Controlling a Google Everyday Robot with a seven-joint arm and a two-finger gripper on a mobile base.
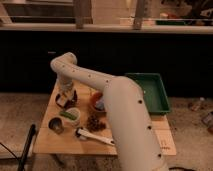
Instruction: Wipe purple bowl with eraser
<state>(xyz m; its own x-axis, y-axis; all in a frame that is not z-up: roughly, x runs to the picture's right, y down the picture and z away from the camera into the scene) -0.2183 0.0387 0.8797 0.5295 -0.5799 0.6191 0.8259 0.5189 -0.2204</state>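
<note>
The purple bowl (70, 98) sits at the back left of the wooden table (150, 142), dark and mostly covered by my hand. My gripper (65, 98) points down from the bent white arm (90, 77) and is right over the bowl. A small pale block, the eraser (61, 102), shows at the gripper's tip at the bowl's left rim, and the gripper appears shut on it. Whether the eraser touches the bowl's inside is hidden.
A pale cream-green cup (72, 116) stands just in front of the bowl, with a small grey cup (56, 125) to its left. An orange bowl (97, 101), a brown clump (93, 122) and a white-handled tool (95, 136) lie mid-table. A green tray (153, 93) sits at the right.
</note>
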